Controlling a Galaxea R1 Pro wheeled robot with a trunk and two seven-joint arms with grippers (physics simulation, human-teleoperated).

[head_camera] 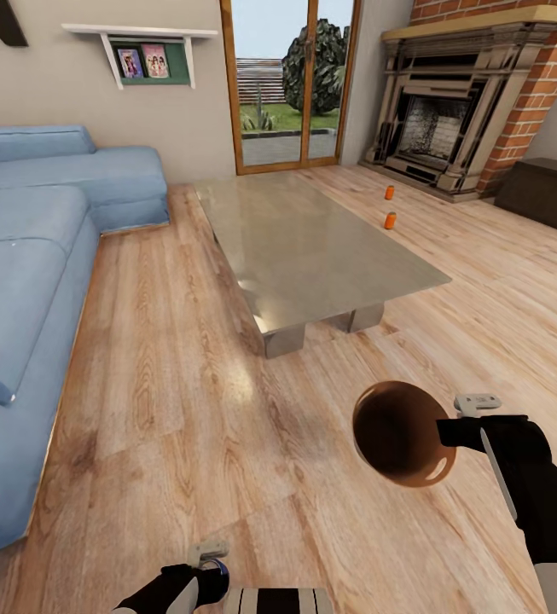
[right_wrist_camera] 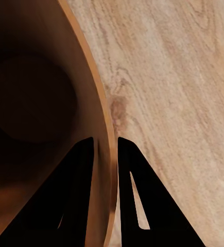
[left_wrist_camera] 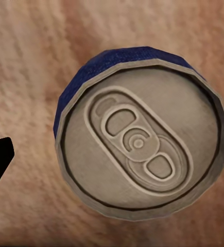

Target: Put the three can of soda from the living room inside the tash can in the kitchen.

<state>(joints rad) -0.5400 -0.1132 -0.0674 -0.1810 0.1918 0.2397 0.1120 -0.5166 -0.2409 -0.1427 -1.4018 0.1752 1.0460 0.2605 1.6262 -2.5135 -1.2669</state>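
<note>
The right fingers [right_wrist_camera: 105, 149] pinch the rim of the round orange-brown tapered bin [head_camera: 402, 435], one finger inside the wall, one outside, holding it above the wood floor [head_camera: 227, 426]. The left fingers [left_wrist_camera: 112, 159] straddle a blue-sided, grey-topped can [left_wrist_camera: 142, 139]; whether they touch it I cannot tell. Two small orange cans [head_camera: 390, 221] stand well beyond both, past the glass table [head_camera: 312, 247].

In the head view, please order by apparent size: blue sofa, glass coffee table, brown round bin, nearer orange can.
1. Blue sofa
2. Glass coffee table
3. Brown round bin, enlarged by nearness to the camera
4. Nearer orange can, small partly through distance
</note>
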